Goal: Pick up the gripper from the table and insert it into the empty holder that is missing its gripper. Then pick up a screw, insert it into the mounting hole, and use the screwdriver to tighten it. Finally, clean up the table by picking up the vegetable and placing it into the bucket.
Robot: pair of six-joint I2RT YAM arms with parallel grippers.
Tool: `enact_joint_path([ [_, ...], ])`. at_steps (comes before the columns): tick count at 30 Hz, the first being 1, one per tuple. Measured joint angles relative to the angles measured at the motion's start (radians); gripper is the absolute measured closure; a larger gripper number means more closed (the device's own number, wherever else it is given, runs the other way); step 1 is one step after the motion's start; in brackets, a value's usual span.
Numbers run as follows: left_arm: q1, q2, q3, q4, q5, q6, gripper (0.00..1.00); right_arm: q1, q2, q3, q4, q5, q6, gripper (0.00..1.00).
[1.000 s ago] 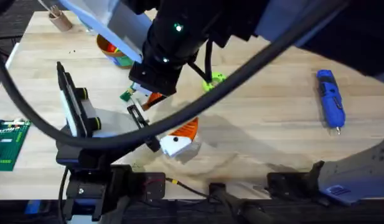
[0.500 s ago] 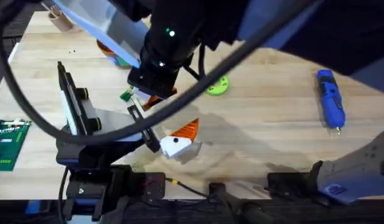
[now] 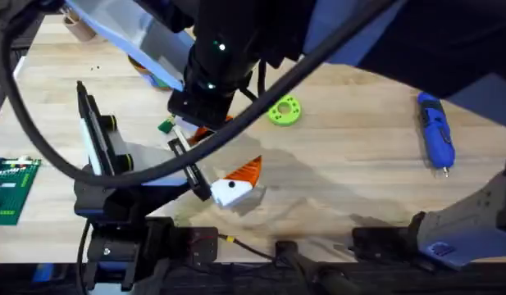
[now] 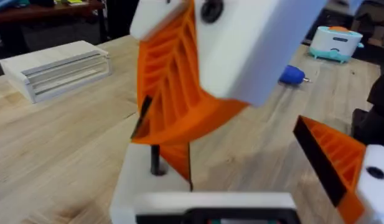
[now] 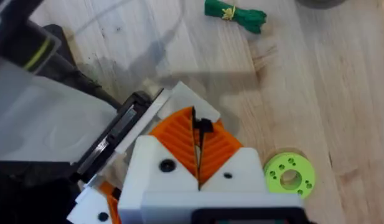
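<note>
Orange-padded right gripper (image 5: pixel 196 163) hangs over the counter (image 3: pixel 359 172), jaws pressed together on a thin dark piece.
Left gripper (image 4: pixel 254 155) reaches inward, jaws apart around the clamped pads; screwdriver (image 3: pixel 435 131) far right, vegetable (image 5: pixel 235 14) beyond.

Black arms, black cables, green indicator light; white right gripper (image 5: pixel 198 168), orange ribbed pads.
</note>
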Motion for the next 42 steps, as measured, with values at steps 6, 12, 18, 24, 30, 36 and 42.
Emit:
enact_joint_path([
  [6,0.000,0.000,0.000,0.000,-0.001,-0.001,0.008,0.000,0.000,0.003,-0.030,0.000,0.000,0.993],
  [12,0.000,0.000,0.000,0.000,-0.003,0.000,0.008,0.000,0.000,0.003,-0.041,0.000,0.000,0.993],
  [18,0.000,0.000,0.000,0.000,-0.004,0.000,0.008,0.000,0.000,0.003,-0.041,0.000,0.000,0.993],
  [24,0.000,0.000,0.000,0.001,-0.004,0.000,0.007,0.000,0.000,0.003,-0.041,0.000,0.000,0.993],
  [30,0.000,0.000,0.000,0.001,-0.004,0.000,0.007,0.000,0.000,0.003,-0.045,0.000,0.000,0.993],
  [36,0.000,0.000,0.000,0.001,-0.004,0.000,0.007,0.000,0.000,0.003,-0.050,0.000,0.000,0.993],
  [42,0.000,0.000,0.000,0.001,-0.004,0.003,0.008,0.000,0.000,0.003,-0.053,0.015,0.000,0.993],
])
